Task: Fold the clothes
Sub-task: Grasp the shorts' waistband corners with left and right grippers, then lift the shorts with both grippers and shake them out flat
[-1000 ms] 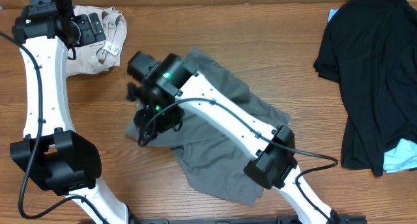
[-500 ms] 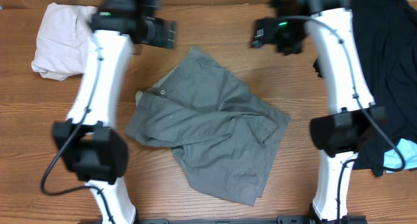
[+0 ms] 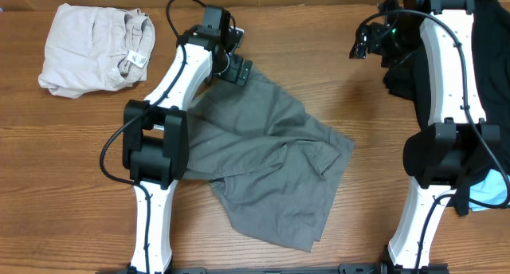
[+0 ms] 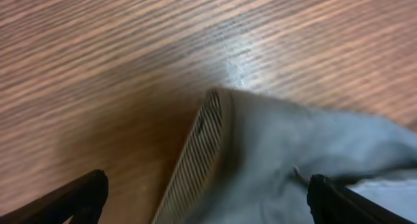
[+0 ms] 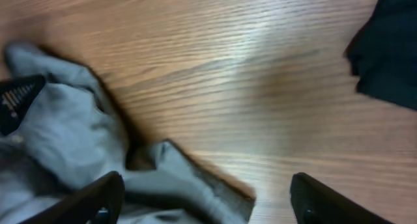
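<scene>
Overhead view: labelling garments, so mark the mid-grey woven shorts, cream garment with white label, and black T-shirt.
Mid-grey woven shorts (image 3: pixel 263 162), overhead view, centre of fabric.
Cream garment with white label (image 3: pixel 86 51), overhead view, middle of fabric.
Black T-shirt (image 3: pixel 496 83), overhead view, right part.

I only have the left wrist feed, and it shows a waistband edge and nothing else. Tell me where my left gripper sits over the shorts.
Observer: The left gripper is above the far corner of the grey shorts, which lie rumpled mid-table.
Operator: Report the right arm.
Observer: The right gripper is open over bare table, between the shorts and the black T-shirt.
Operator: List whatever else is out there.
Observer: A cream garment with a white label lies at the far left, apart from the shorts.
</scene>
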`<action>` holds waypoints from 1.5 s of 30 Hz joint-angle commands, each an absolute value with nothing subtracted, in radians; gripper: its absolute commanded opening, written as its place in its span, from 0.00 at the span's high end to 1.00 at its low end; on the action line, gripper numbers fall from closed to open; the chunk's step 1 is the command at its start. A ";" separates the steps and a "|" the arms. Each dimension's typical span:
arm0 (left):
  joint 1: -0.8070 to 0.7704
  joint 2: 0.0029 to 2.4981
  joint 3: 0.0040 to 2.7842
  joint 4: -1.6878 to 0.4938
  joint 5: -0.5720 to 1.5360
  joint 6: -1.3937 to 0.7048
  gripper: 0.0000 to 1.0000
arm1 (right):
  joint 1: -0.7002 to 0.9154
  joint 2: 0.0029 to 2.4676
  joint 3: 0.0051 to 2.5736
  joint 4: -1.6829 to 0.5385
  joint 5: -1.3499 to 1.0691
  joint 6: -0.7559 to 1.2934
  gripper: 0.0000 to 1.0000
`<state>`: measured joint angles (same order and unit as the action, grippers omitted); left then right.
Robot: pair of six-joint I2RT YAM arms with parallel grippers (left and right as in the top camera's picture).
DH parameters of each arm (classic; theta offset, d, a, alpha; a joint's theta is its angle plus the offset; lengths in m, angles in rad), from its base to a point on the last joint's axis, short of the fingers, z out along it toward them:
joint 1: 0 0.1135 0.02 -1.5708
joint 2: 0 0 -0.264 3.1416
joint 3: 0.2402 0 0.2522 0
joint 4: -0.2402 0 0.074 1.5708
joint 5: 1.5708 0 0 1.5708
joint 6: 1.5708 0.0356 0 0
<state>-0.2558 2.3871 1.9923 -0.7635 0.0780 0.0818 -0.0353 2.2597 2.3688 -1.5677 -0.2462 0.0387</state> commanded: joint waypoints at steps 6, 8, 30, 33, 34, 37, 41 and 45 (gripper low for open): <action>-0.279 2.431 2.011 -0.714 0.079 0.075 0.27 | -0.037 2.224 2.183 -1.461 -0.222 0.030 0.31; -0.285 2.431 2.011 -0.709 0.080 0.075 0.58 | -0.037 2.224 2.178 -1.465 -0.222 0.030 0.33; -0.281 2.399 2.727 -1.165 -0.004 0.018 0.96 | -0.008 2.111 2.186 -1.487 -0.447 -0.071 0.42; -0.286 2.371 2.867 -1.237 -0.003 -0.041 0.96 | 0.017 2.111 2.183 -1.507 -0.439 -0.110 0.39; -0.287 2.361 2.886 -1.248 -0.003 -0.051 0.96 | 0.020 2.111 2.183 -1.501 -0.436 -0.110 0.39; -0.294 2.323 2.935 -1.275 -0.004 -0.085 0.96 | 0.032 2.111 2.177 -1.486 -0.428 -0.110 0.39; -0.303 2.278 2.943 -1.279 -0.004 -0.093 0.96 | 0.069 2.112 2.144 -1.461 -0.395 -0.125 0.38; -0.303 2.268 2.943 -1.290 -0.002 -0.128 0.96 | 0.099 2.112 2.049 -1.361 -0.309 -0.102 0.35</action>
